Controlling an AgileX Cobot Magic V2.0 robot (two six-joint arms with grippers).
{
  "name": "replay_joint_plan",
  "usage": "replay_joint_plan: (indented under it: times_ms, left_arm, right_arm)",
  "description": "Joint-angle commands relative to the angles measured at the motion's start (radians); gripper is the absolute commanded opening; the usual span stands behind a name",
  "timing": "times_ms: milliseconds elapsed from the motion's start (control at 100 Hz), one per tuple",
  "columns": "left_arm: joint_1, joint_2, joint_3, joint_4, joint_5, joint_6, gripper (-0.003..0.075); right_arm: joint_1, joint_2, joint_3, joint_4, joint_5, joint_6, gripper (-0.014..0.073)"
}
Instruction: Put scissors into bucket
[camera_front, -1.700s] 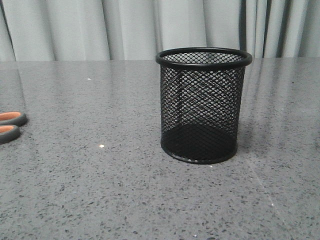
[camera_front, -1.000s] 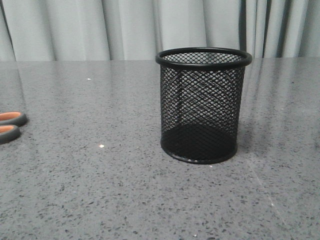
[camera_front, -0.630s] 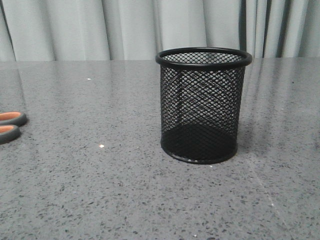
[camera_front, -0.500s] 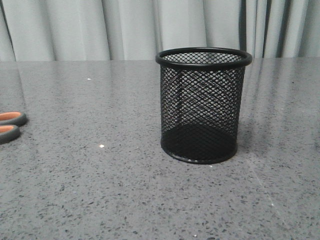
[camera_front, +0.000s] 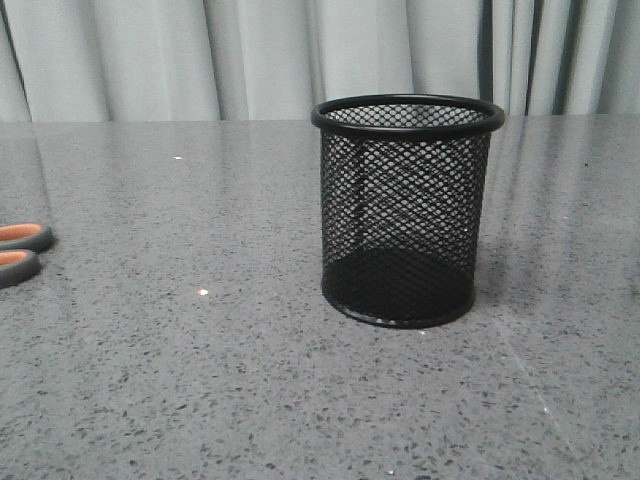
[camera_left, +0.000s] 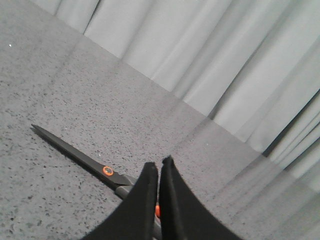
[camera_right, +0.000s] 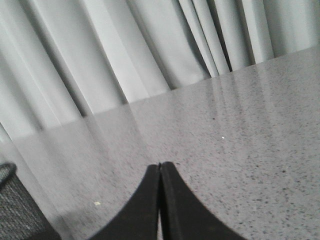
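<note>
Only the finger ends of each arm are showing, nothing in the front view. Left tool (camera_left: 159, 164): two matte black fingers (camera_left: 145, 200), smooth, flaring wide at the base and tapering to narrow rounded tips, a thin slit running between them. Right tool (camera_right: 160, 164): same matte black pair (camera_right: 180, 210), curved outer edges, pointed tips. No cables, screws or markings showing.

Soft, even light fills all views. The speckled surface (camera_front: 200, 380) carries a pale sheen reflecting the curtains (camera_front: 250, 55). The bucket (camera_front: 405, 210) casts only a faint shadow. Both wrist views look slightly soft and grainy.
</note>
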Motion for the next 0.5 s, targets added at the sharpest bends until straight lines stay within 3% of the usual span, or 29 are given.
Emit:
replay_joint_plan:
  times_ms: [0,240,490]
  left_arm:
    - [0.002,-0.028,-0.019,-0.067,-0.063,-0.006,-0.0020]
    - [0.002,0.071,-0.295,0.090,0.102,0.041,-0.0020]
    - [0.002,0.406,-0.705,0.286,0.417,0.082,-0.0020]
  right_arm:
    - [-0.006,-0.016,-0.030,0.056,-0.070,-0.006,-0.0055]
    - [-0.006,0.038,-0.249,-0.002,0.106,-0.006,-0.0052]
    - [-0.006,0.382,-0.581,-0.110,0.352,-0.006,-0.0052]
